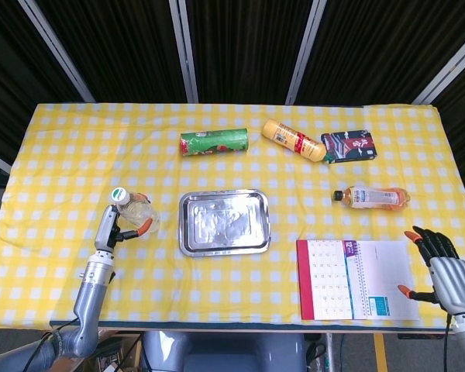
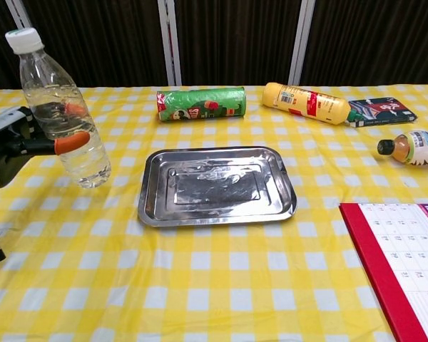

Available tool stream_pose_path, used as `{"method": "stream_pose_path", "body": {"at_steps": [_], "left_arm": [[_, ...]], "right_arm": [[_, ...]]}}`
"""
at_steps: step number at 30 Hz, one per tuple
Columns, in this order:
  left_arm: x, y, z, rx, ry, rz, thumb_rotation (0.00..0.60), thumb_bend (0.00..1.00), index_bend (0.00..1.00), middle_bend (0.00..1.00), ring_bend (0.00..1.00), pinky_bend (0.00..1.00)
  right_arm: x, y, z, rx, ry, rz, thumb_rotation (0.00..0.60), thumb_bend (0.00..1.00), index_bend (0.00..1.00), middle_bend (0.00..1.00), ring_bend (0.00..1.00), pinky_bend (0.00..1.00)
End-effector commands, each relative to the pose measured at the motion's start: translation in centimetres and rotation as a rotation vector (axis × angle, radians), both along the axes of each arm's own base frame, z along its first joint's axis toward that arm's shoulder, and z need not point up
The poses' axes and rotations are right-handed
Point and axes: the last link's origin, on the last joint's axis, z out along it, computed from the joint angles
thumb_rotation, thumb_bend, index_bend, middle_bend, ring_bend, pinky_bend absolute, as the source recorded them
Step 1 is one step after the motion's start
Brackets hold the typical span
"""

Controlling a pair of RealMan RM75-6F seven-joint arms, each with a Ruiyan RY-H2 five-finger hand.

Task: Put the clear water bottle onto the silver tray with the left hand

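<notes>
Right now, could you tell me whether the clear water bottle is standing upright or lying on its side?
Upright. In the chest view the clear water bottle is upright with its white cap on top, held by the left hand, left of the silver tray.

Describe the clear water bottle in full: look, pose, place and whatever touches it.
The clear plastic water bottle has a white screw cap, still on, ribbed see-through walls and no label. It looks partly filled with water. It is held nearly upright, leaning slightly, over the yellow checked tablecloth, left of the silver metal tray and apart from it. The left hand grips it from the side, its orange-tipped fingers wrapped across the body. Whether its base still rests on the cloth is unclear.
</notes>
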Motion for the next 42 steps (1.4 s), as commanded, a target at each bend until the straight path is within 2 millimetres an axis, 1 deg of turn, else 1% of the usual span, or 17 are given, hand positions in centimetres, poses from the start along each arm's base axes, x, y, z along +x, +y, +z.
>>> {"method": "stream_pose_path", "body": {"at_steps": [1, 6, 9, 12, 19, 25, 28, 30, 33, 38, 42], "left_arm": [[2.6, -0.4, 1.6, 0.017, 0.011, -0.068, 0.600, 0.44, 0.57, 0.58, 0.18, 0.11], [5.5, -1.0, 2.6, 0.012, 0.050, -0.109, 0.600, 0.43, 0.56, 0.58, 0.18, 0.11], [6.8, -0.9, 2.4, -0.001, 0.095, -0.116, 0.600, 0.43, 0.56, 0.58, 0.18, 0.11], [7.9, -0.6, 1.1, -0.047, 0.106, -0.107, 0.600, 0.43, 0.56, 0.57, 0.17, 0.11], [10.4, 0.9, -3.7, -0.151, 0.106, -0.111, 0.600, 0.43, 0.56, 0.57, 0.17, 0.11], [12.3, 2.0, -6.5, -0.193, 0.070, -0.122, 0.600, 0.43, 0.56, 0.56, 0.16, 0.11], [13.7, 2.3, -7.7, -0.209, 0.035, -0.132, 0.600, 0.43, 0.56, 0.56, 0.16, 0.11], [14.6, 2.4, -8.4, -0.202, 0.027, -0.146, 0.600, 0.43, 0.56, 0.56, 0.16, 0.11], [15.4, 2.3, -9.0, -0.189, 0.022, -0.159, 0.600, 0.43, 0.56, 0.56, 0.16, 0.11], [16.0, 2.3, -9.7, -0.173, 0.030, -0.170, 0.600, 0.43, 0.56, 0.56, 0.16, 0.11], [16.1, 2.3, -10.2, -0.167, 0.057, -0.176, 0.600, 0.43, 0.56, 0.56, 0.16, 0.11]], "right_arm": [[0.0, 0.0, 0.0, 0.001, 0.003, 0.000, 0.600, 0.16, 0.14, 0.07, 0.00, 0.01], [0.0, 0.0, 0.1, 0.000, -0.002, -0.002, 0.600, 0.16, 0.14, 0.07, 0.00, 0.00], [0.0, 0.1, 0.2, -0.005, -0.007, 0.001, 0.600, 0.16, 0.14, 0.07, 0.00, 0.00], [0.0, 0.2, 0.3, -0.008, -0.012, 0.003, 0.600, 0.16, 0.14, 0.07, 0.00, 0.00], [-0.1, 0.2, 0.6, -0.010, -0.015, 0.001, 0.600, 0.16, 0.15, 0.07, 0.00, 0.00], [-0.5, 0.1, 0.8, -0.015, -0.015, -0.012, 0.600, 0.16, 0.15, 0.07, 0.00, 0.00], [-0.6, 0.0, 0.7, -0.014, -0.016, -0.015, 0.600, 0.16, 0.15, 0.07, 0.00, 0.00], [-0.7, 0.0, 0.8, -0.015, -0.017, -0.016, 0.600, 0.16, 0.15, 0.07, 0.00, 0.00], [-0.7, 0.0, 0.8, -0.014, -0.019, -0.016, 0.600, 0.16, 0.15, 0.07, 0.00, 0.01], [-0.8, 0.0, 0.9, -0.015, -0.026, -0.016, 0.600, 0.16, 0.15, 0.07, 0.00, 0.00], [-0.8, 0.0, 1.0, -0.018, -0.030, -0.014, 0.600, 0.16, 0.15, 0.07, 0.00, 0.00]]}}
